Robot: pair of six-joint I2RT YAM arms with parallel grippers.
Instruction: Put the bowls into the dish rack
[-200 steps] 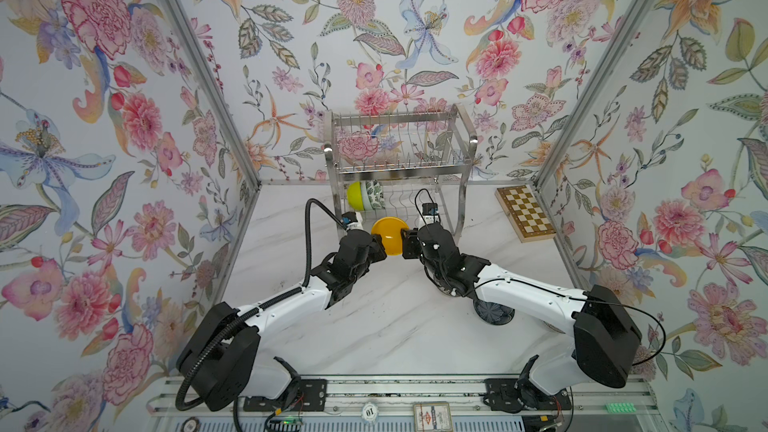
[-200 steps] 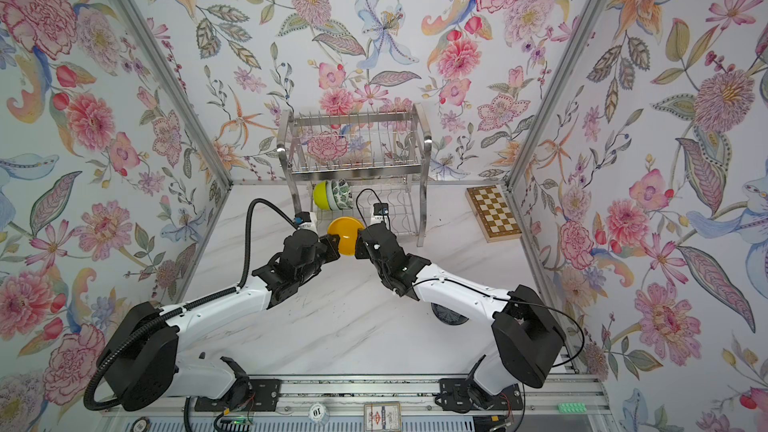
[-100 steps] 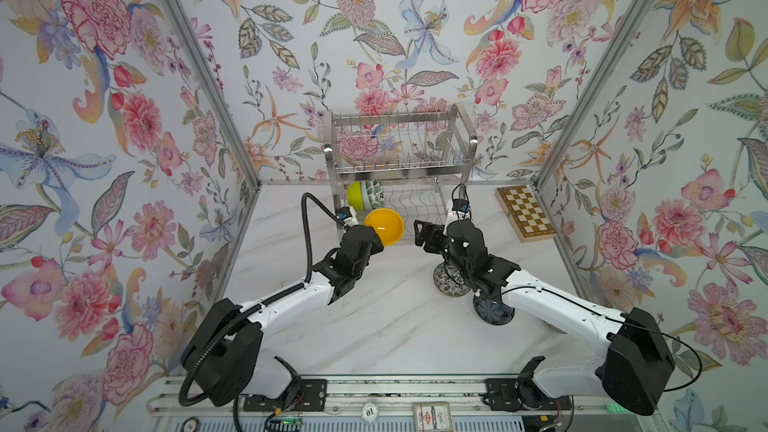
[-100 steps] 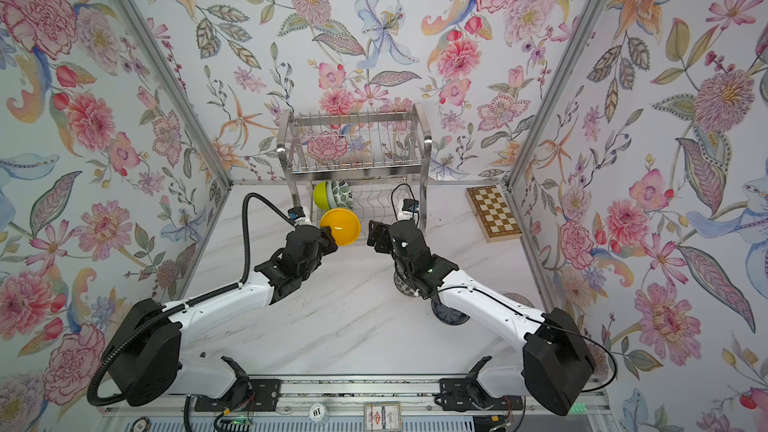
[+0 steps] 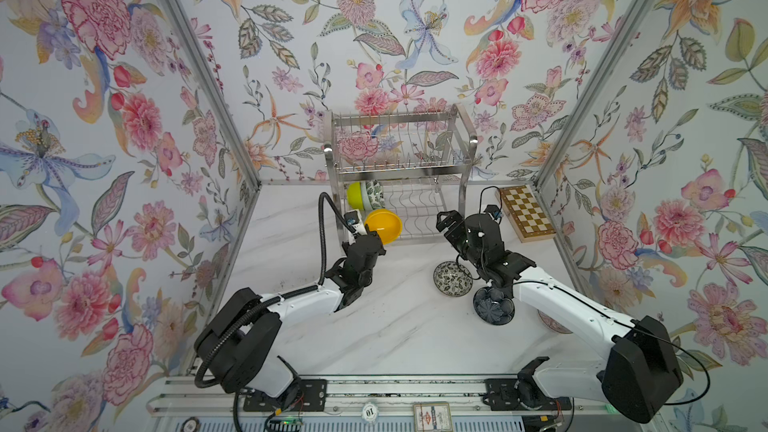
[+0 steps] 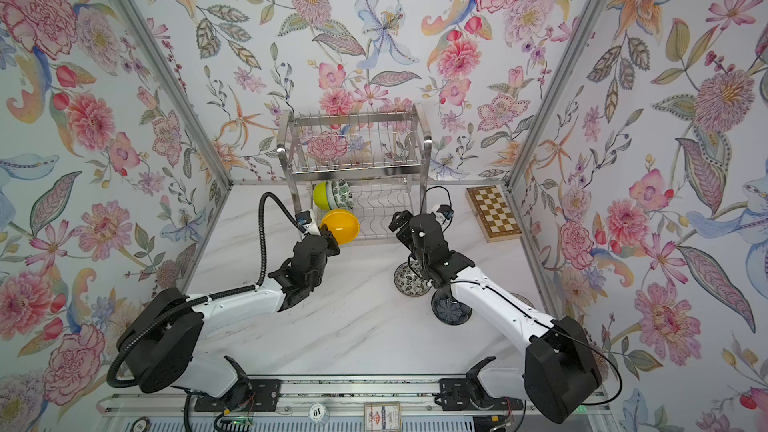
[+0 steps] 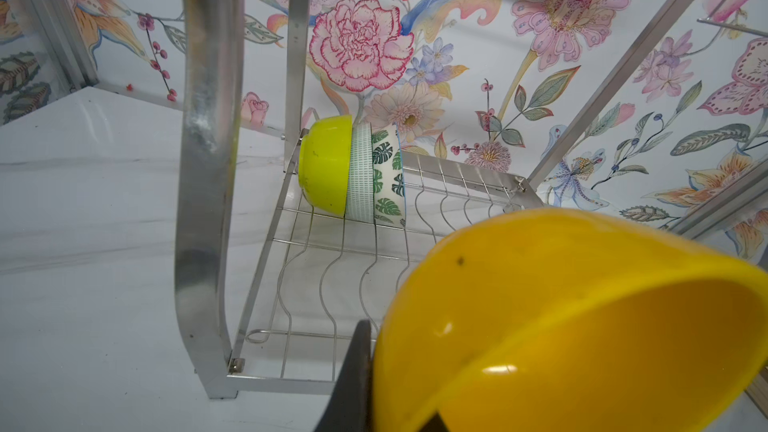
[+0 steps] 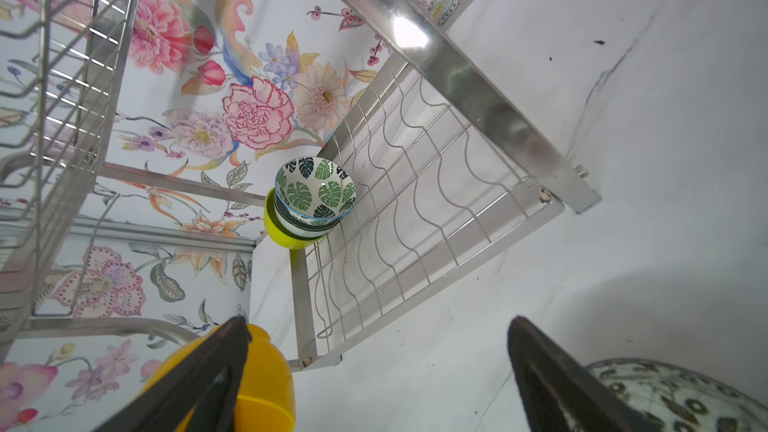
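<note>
The right gripper has backed off rightward, jaws spread; the left gripper alone pinches the round orange-yellow bowl, which could slip striking the steel wire dish rack.

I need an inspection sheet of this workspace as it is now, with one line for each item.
Surface: white marble table, a few dark specks.
Job's things: lime bowl, aqua bowl and leaf bowl stand nested on edge in the lower tier of the rack; yellow bowl held at the rack's front; floral bowl and navy bowl on the table; another bowl half hidden by the right arm.
Clutter: chessboard right of the rack.
Grippers: left gripper shut on the yellow bowl's rim; right gripper open, holding nothing.
Cables: black hose loops over the left arm; thin cable loops at the right wrist.
Surroundings: floral walls, metal corner posts.
</note>
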